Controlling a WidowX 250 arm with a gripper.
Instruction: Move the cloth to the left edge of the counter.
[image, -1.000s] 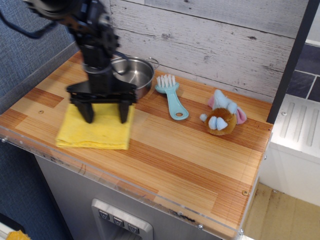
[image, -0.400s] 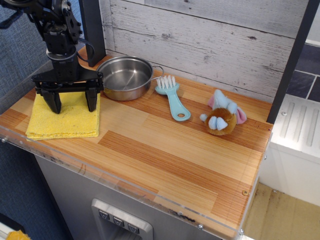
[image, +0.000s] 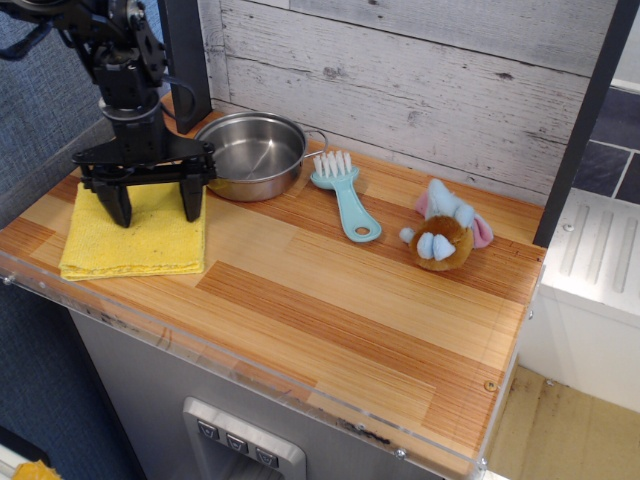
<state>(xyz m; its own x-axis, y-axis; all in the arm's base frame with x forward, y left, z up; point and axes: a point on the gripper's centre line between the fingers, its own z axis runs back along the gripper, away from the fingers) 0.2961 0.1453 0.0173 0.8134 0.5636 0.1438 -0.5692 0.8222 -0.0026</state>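
The yellow cloth (image: 134, 243) lies flat at the counter's (image: 350, 300) far-left end. The gripper (image: 153, 213) stands over its far half, jaws spread wide apart, both fingertips (image: 191, 209) pointing down onto the cloth.

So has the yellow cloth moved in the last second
Yes. The cloth slid left, away from the pot, and now lies near the counter's left edge under the open gripper.
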